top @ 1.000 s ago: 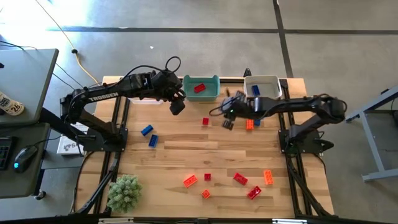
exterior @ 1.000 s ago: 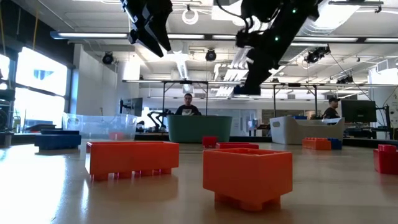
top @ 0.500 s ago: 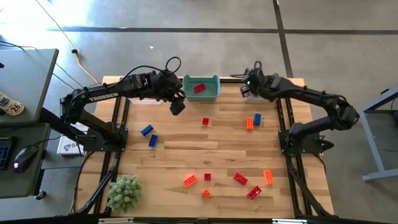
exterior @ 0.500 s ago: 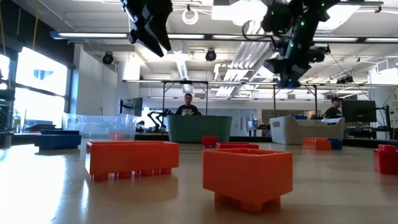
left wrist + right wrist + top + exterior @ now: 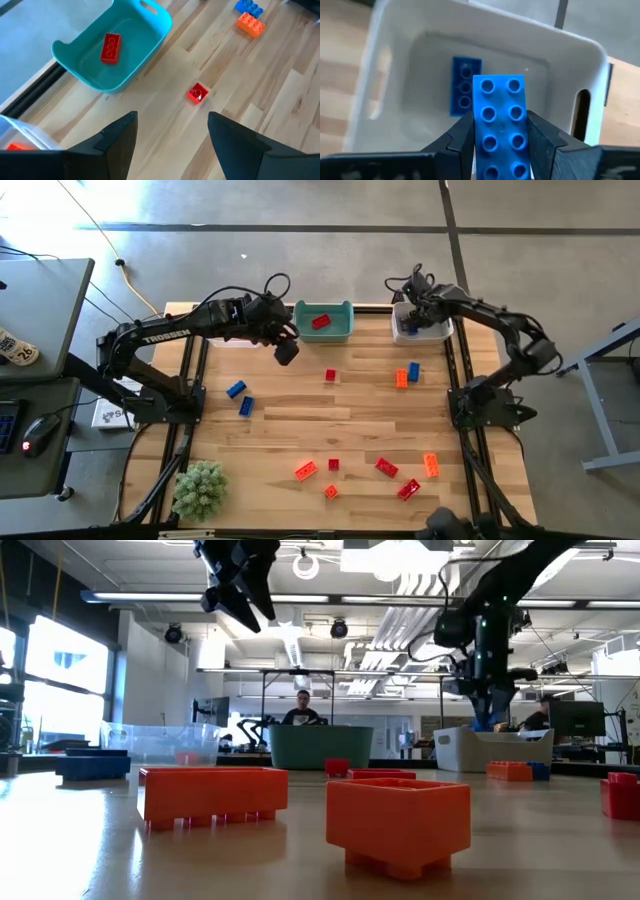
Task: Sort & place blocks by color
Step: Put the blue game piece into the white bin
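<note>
My right gripper hangs over the white bin at the table's far right, shut on a blue brick. A second blue brick lies on that bin's floor. My left gripper is open in the air beside the teal bin, which holds a red brick. A red cube sits on the table below its fingers. Loose blocks on the wood: two blue, an orange and blue pair, and several red and orange ones near the front. My right gripper pinches the blue brick between its two fingers, one on each long side. The fingers lie along the brick and come from above, pointing down. The brick is lifted clear, studs facing the camera, above the white bin's inside.
A clear bin with an orange piece stands at the far left. A fuzzy green plant sits at the near left corner. Bare wood lies across the table's middle. People and benches show in the room behind the table.
My right gripper has swung from above the orange and blue pair in mid-table toward the far right corner, rising first and then coming down over the white bin.
</note>
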Motion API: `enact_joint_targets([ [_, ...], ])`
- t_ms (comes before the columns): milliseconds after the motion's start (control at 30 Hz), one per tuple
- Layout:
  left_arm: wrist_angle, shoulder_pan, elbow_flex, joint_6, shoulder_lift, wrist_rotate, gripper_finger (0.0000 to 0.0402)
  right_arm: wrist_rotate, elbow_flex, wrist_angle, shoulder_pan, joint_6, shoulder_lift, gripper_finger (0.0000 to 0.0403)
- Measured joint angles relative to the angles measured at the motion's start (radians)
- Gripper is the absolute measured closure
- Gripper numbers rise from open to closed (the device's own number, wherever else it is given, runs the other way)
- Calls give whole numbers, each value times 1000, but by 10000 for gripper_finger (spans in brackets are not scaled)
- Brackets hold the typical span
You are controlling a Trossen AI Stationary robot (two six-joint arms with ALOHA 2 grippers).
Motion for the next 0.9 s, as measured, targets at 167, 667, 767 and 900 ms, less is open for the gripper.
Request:
enact_joint_targets([
  [167, -8, 0, 0, -7, 0, -5, 172, -13, 0, 6, -46, -87, 66, 268],
  [667, -254, 0, 0, -228, 0, -115, 134, -27, 0, 0, -51, -160, 84, 187],
  [767, -347, 1, 0, -264, 0, -120, 127, -64, 0, -18, -51, -154, 77, 193],
  [900, -441, 0, 0, -300, 0, -94, 127, -93, 0, -28, -51, -151, 44, 199],
])
